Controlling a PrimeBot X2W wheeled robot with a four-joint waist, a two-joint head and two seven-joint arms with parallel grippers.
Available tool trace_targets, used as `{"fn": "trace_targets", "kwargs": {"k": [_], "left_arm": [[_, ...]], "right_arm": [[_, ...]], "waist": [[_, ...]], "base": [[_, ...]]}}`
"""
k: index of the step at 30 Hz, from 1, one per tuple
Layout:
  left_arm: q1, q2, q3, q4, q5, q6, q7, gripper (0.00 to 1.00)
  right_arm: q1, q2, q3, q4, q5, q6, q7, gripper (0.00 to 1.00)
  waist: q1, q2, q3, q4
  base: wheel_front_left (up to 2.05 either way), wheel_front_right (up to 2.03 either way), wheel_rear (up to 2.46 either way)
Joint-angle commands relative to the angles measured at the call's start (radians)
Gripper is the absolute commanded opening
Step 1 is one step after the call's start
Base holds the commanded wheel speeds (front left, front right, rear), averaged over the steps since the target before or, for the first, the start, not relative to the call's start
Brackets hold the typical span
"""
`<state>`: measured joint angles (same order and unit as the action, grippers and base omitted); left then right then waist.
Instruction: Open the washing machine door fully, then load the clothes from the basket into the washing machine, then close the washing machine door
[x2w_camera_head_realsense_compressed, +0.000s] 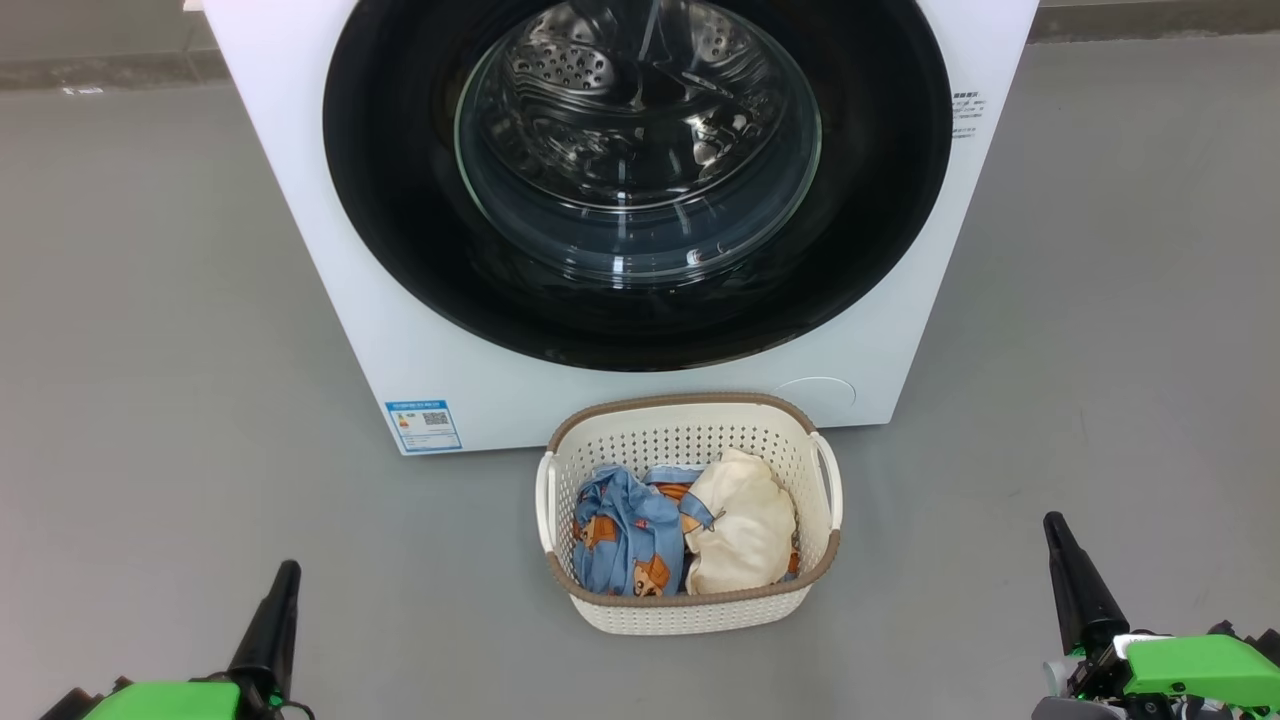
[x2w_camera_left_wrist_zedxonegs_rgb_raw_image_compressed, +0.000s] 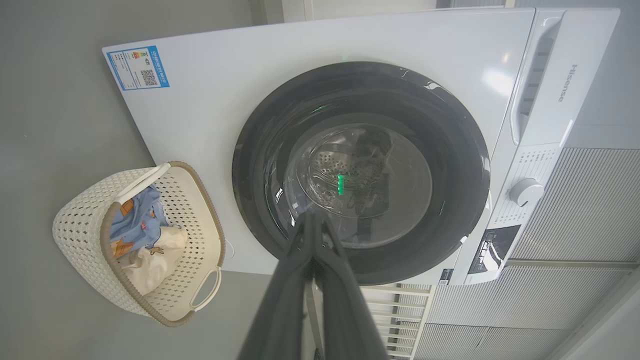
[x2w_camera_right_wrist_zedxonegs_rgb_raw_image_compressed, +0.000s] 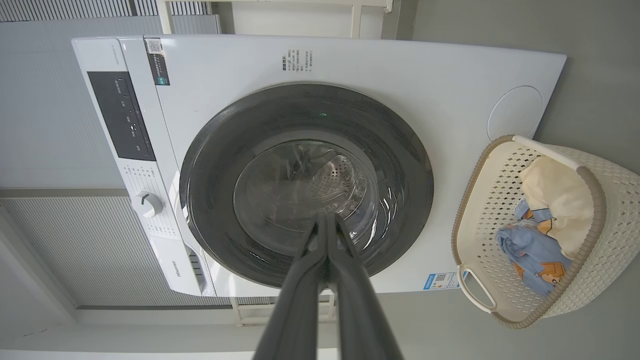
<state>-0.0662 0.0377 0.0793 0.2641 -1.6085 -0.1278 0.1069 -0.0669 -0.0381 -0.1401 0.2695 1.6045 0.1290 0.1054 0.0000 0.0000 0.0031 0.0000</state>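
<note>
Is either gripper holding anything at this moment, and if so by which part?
Nothing is held. The left gripper and the right gripper are both shut with nothing between their fingers, apart from the basket, where the clothes lie.

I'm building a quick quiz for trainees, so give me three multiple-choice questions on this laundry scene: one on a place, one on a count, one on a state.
1. Where does the basket stand? A. on the floor before the washing machine B. on top of the machine C. inside the drum
2. How many garments lie in the basket? A. one B. two C. four
3. The washing machine door is: A. wide open B. taken off C. shut
Answers: 1 A, it rests on grey floor at the machine's foot; 2 B, a blue printed garment and a cream garment; 3 C, its black ring lies flush with the front.
</note>
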Motion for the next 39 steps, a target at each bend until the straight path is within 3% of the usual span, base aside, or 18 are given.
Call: {"fn": "trace_targets", "kwargs": {"k": [1,2,3,13,18,31,39], "left_arm": [[-0.042,0.013,0.034,-0.019,0.0,-0.003,0.006,0.0],[-0.042,0.013,0.034,-0.019,0.0,-0.003,0.006,1.0],[0.001,0.0,-0.001,0.003,0.0,0.0,0.0,1.0],[0.008,-0.007,-0.005,0.021,0.005,0.0,-0.009,1.0],[0.0,-0.005,-0.008,0.012,0.014,0.0,-0.021,1.0],[-0.021,0.023,-0.037,-0.011,0.061,0.0,-0.07,1.0],[-0.035,0.044,-0.057,-0.022,0.141,0.0,-0.099,1.0]], "right_arm": [[-0.041,-0.012,0.027,-0.025,0.005,0.002,0.008,0.0],[-0.041,-0.012,0.027,-0.025,0.005,0.002,0.008,1.0],[0.0,0.001,0.0,0.003,0.0,0.0,0.0,1.0],[0.001,0.005,0.011,0.024,-0.014,0.0,-0.013,1.0],[-0.011,0.0,0.023,0.018,-0.028,0.0,-0.026,1.0],[-0.046,-0.029,0.071,0.009,-0.097,0.0,-0.071,1.0],[-0.069,-0.05,0.098,0.007,-0.195,0.0,-0.099,1.0]], "waist": [[0.0,0.0,0.0,0.0],[0.0,0.0,0.0,0.0],[0.0,0.0,0.0,0.0],[0.0022,0.0,-0.001,0.0],[0.0001,0.0,0.001,0.0],[0.0,0.0,0.004,0.0],[0.0,0.0,0.005,0.0]], "base": [[0.0,0.0,0.0],[0.0,0.0,0.0],[0.0,0.0,0.0],[0.0,0.0,0.0],[0.0,0.0,0.0],[0.0,0.0,0.0],[0.0,0.0,0.0]]}}
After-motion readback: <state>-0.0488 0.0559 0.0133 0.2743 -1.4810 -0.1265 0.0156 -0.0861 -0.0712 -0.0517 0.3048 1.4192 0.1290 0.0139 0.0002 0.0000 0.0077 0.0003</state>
